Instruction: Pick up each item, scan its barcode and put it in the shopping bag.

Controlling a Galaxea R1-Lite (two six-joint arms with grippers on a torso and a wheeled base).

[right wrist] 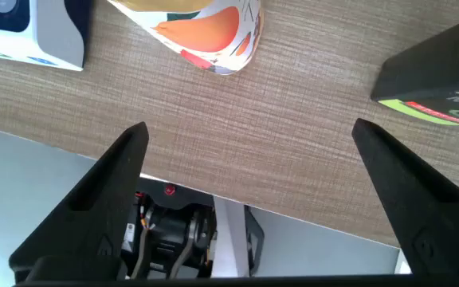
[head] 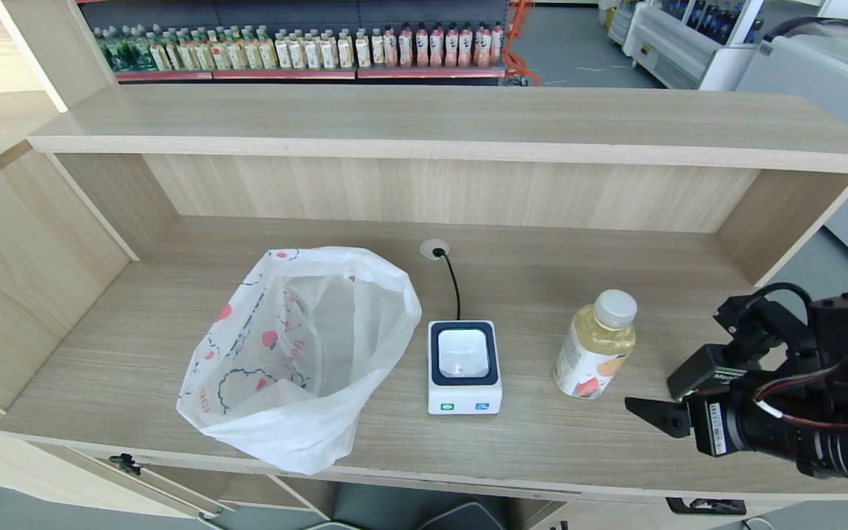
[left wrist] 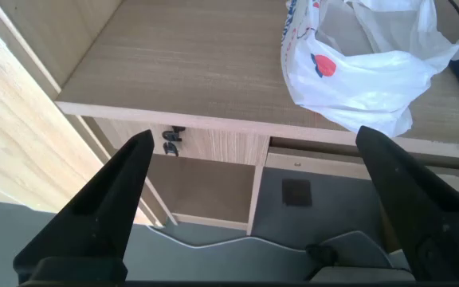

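I am holding my right fingers (right wrist: 102, 199) wide apart, nothing between them, and the right gripper (right wrist: 249, 135) is hovering low over the front of the counter (head: 615, 442), just to the right of the bottle (head: 595, 346). The bottle is standing upright with its white cap on, near me but not touching either finger. Its label is facing me with an orange fruit print, and I cannot tell where the barcode is sitting.

To do this pick well, I am judging that I should be sliding in level with the counter, so that one finger passes each side of the labelled body rather than the narrower neck. I should be closing only once the bottle is centred in the gap. A push from one finger alone would probably be tipping it, since it is tall and looks light. I should also be gripping where the label is not wholly covered, so that some print is showing for the scanner (head: 464, 366), which is lying flat just to the bottle's left with its window facing up.

Beyond the scanner, the shopping bag (head: 299, 353) is standing with its mouth open, its soft wall slumping toward the counter's front edge. My left gripper (left wrist: 255, 135) is hanging in front of that edge near the bag, its fingers likewise spread wide and empty. It looks well placed for steadying the bag's rim later.
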